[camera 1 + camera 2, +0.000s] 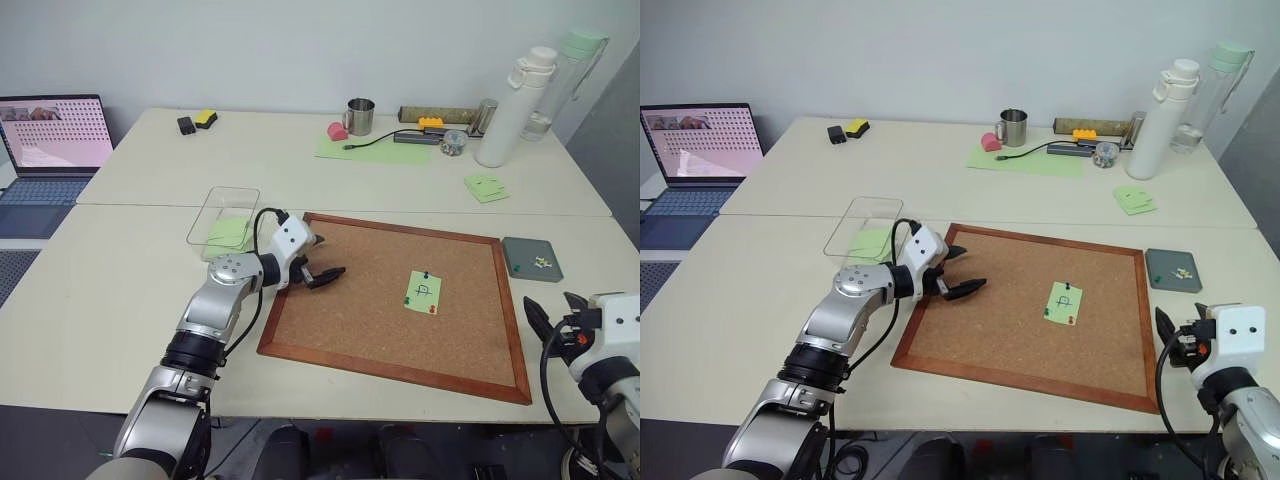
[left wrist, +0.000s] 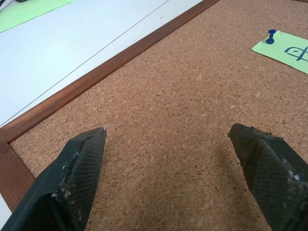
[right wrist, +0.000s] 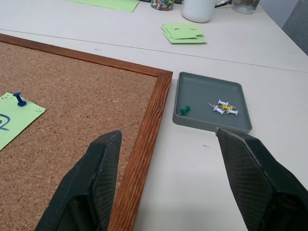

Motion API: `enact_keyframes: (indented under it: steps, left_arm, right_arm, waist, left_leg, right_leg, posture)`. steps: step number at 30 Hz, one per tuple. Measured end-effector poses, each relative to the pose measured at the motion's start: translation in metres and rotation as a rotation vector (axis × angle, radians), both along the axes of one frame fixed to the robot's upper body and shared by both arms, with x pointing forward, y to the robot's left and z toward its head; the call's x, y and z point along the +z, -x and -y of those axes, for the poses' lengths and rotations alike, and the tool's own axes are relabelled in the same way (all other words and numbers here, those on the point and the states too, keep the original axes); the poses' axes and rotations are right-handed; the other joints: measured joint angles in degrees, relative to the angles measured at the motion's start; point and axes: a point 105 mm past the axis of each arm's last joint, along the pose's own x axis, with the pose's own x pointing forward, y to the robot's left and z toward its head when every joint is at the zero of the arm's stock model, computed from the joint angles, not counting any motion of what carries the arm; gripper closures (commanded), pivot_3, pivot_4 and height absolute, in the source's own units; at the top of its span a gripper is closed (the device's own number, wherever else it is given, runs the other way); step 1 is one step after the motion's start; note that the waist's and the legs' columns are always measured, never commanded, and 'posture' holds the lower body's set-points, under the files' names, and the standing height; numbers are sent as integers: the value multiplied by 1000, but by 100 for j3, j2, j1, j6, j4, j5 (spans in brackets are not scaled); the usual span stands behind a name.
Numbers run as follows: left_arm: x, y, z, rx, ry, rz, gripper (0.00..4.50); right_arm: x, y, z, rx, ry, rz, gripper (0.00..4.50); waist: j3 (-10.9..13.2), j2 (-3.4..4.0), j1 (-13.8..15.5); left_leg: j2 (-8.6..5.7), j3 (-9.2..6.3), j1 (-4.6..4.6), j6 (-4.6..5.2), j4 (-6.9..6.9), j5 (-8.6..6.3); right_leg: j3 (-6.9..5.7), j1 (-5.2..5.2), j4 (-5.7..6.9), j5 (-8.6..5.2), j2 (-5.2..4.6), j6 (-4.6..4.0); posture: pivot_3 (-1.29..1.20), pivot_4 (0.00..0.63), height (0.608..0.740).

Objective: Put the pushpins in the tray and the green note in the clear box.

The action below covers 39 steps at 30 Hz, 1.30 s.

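Both black two-fingered grippers, left (image 1: 322, 270) and right (image 3: 168, 159), are spread wide and nothing is held. Three pushpins, blue (image 1: 426, 272), green and red (image 1: 432, 311), are counted on the marked light green note (image 1: 423, 292); one green pushpin (image 3: 185, 110) is seen in the dark grey square tray (image 3: 202, 89).

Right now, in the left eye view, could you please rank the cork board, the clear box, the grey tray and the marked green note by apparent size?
1. Cork board, by far the largest.
2. Clear box.
3. Grey tray.
4. Marked green note, smallest.
The tray lies at about the same distance as the box and looks clearly smaller.
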Motion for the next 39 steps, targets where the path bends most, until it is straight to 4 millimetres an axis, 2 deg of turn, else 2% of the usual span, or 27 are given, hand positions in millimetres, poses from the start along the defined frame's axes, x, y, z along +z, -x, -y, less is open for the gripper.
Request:
enact_keyframes:
  steps: [22,26,30,35,39]
  left_arm:
    - [4,4,1,-19,50,-47,173]
    - [18,12,7,-80,151,-91,827]
    - [30,28,17,-174,202,-135,1633]
    - [22,37,22,-222,157,-165,2659]
    - [11,41,29,-246,107,-170,3425]
  right_arm:
    - [5,-2,-8,40,-29,20,1243]
    - [5,-2,-11,62,-33,15,1177]
    - [4,-10,-32,178,-47,1,1177]
    - [12,-24,-52,288,-38,21,1177]
    - [9,-39,-65,355,-55,8,1177]
  waist:
    - [0,0,0]
    - [0,0,-1]
    - [-1,1,-8]
    - [-1,1,-12]
    - [0,1,-6]
  left_leg:
    - [0,0,0,0,0,0]
    - [4,0,0,0,0,0]
    - [1,3,3,0,1,0]
    - [-1,3,5,0,3,0]
    - [-2,2,4,0,3,0]
  right_leg:
    - [0,0,0,0,0,0]
    - [-1,0,0,0,0,0]
    - [-1,0,3,0,1,0]
    - [1,1,4,0,4,0]
    - [3,0,3,0,4,0]
  posture:
    - [0,150,740]
    - [0,150,740]
    - [0,150,740]
    - [0,150,740]
    - [0,150,740]
